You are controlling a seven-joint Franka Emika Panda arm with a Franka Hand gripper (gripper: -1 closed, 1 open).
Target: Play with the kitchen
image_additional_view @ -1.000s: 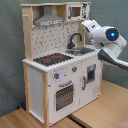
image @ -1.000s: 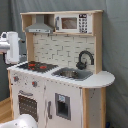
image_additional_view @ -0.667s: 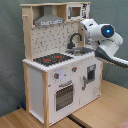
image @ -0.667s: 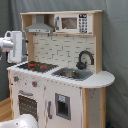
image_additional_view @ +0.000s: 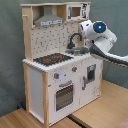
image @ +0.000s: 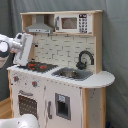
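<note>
The kitchen (image: 60, 92) is a tall white and light-wood toy with a black-red stovetop (image: 37, 65), grey sink (image: 70, 74), black faucet (image: 85, 57), hood (image: 40, 27) and microwave shelf (image: 70, 22). In the second exterior view the kitchen (image_additional_view: 50, 85) shows its oven door (image_additional_view: 64, 95) and stovetop (image_additional_view: 52, 59). My white arm reaches in from the first exterior view's left, with the gripper (image: 24, 49) hanging in front of the tile-patterned backsplash beside the stovetop. In the second exterior view the arm's head (image_additional_view: 97, 30) sits near the faucet (image_additional_view: 75, 39), touching nothing.
A grey curtain (image: 115, 45) hangs behind the kitchen. The kitchen stands on light wooden boards (image_additional_view: 100, 110). A white rounded part of the robot (image: 20, 121) fills the first exterior view's lower left corner.
The arm has swung toward the kitchen: rightward in the first exterior view, slightly leftward in the second exterior view. The kitchen has not moved.
</note>
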